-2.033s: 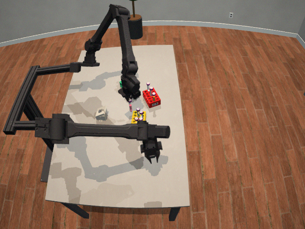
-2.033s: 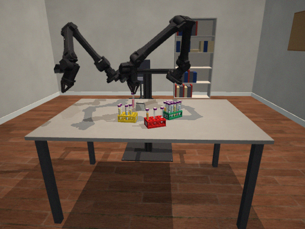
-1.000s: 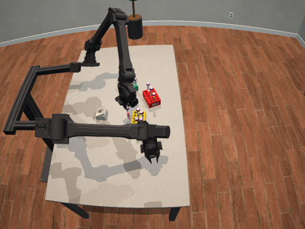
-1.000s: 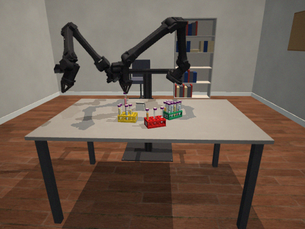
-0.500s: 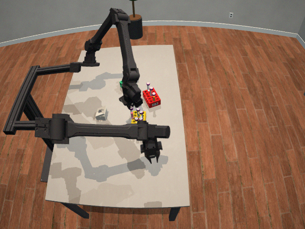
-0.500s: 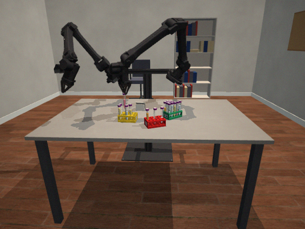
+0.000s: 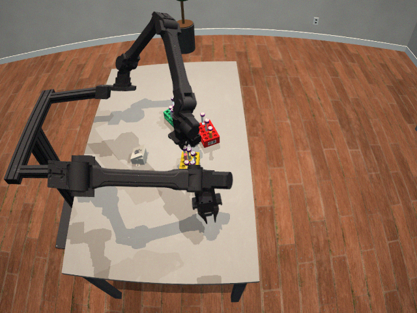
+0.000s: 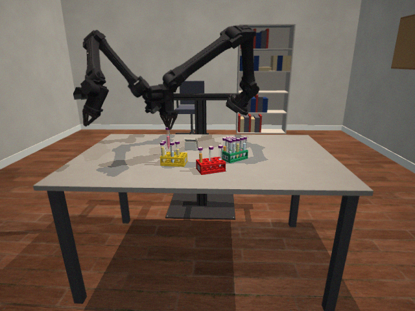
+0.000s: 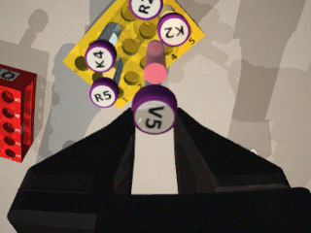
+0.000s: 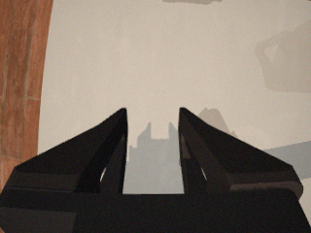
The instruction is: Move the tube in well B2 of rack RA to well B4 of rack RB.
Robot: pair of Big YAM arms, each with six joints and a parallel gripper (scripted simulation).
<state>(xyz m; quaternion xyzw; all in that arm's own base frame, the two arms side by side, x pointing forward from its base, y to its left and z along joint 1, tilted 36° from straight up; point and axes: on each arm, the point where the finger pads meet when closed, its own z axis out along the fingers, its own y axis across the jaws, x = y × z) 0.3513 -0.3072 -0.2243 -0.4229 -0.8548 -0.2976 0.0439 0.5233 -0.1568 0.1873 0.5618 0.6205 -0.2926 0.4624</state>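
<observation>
Left hand: clamped on the pink tube at its cap.
Right hand: fingers apart, nothing between.
Pink tube: hanging near yellow rack, far side in exterior view.
Handling: probably light, stiff, smooth, maybe fragile; keep the hold high, squeeze gently.

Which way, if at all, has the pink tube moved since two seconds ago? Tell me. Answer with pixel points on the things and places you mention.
Yes: in the top view, the pink tube [image 7: 185,156] [image 8: 168,142] [image 9: 155,73] has moved closer to the yellow rack [image 7: 182,161] [image 8: 173,164] [image 9: 194,32].
</observation>
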